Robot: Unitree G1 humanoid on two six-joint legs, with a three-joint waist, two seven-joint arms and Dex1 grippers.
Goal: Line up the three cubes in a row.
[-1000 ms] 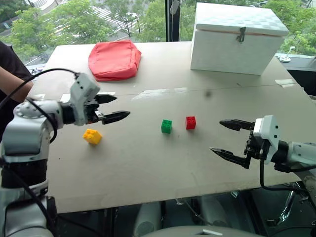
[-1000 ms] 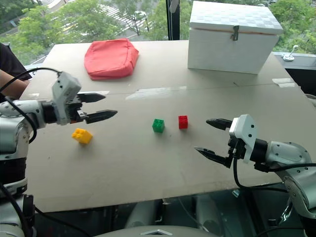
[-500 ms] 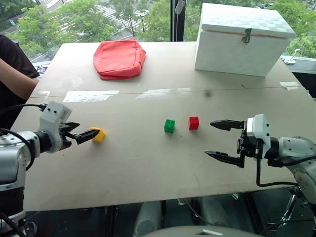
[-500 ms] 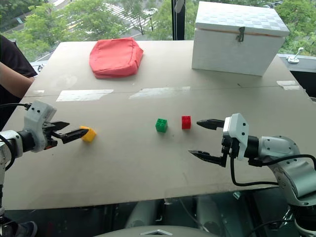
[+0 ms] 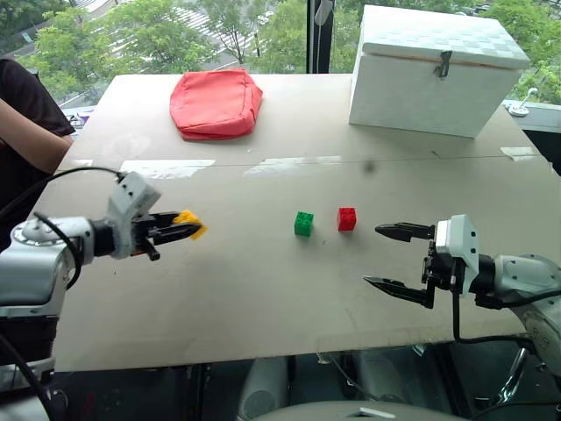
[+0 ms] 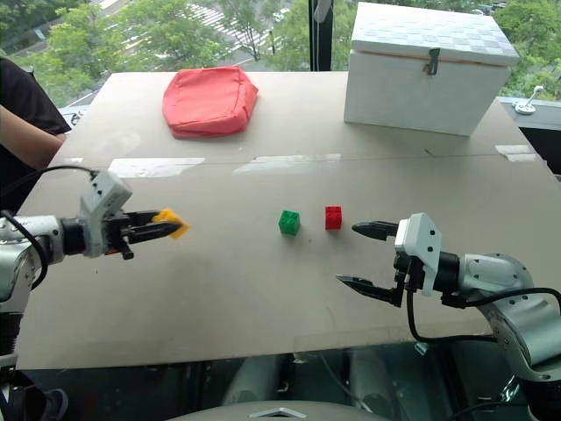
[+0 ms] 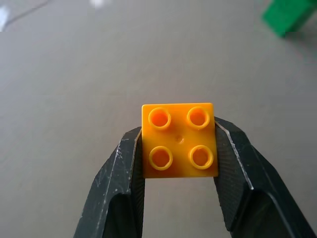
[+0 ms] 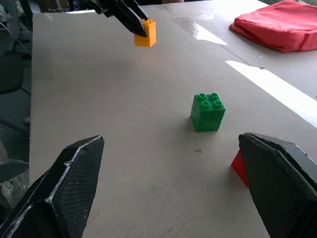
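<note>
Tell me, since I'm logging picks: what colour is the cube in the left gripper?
Yellow cube, clearest in the left wrist view.

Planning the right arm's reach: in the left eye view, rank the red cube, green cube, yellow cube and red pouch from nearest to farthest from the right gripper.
From the right gripper:
1. Red cube, just to its left.
2. Green cube, beside the red one.
3. Yellow cube, held in the left gripper.
4. Red pouch, at the table's far left.

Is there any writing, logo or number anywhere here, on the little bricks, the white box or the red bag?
None can be read.
Yellow cube, held in the left end effector: bare studs, no lettering visible.
Green cube and red cube: no markings visible.
White box: checkered lid and a metal latch, no text.
Red pouch: plain fabric.
</note>
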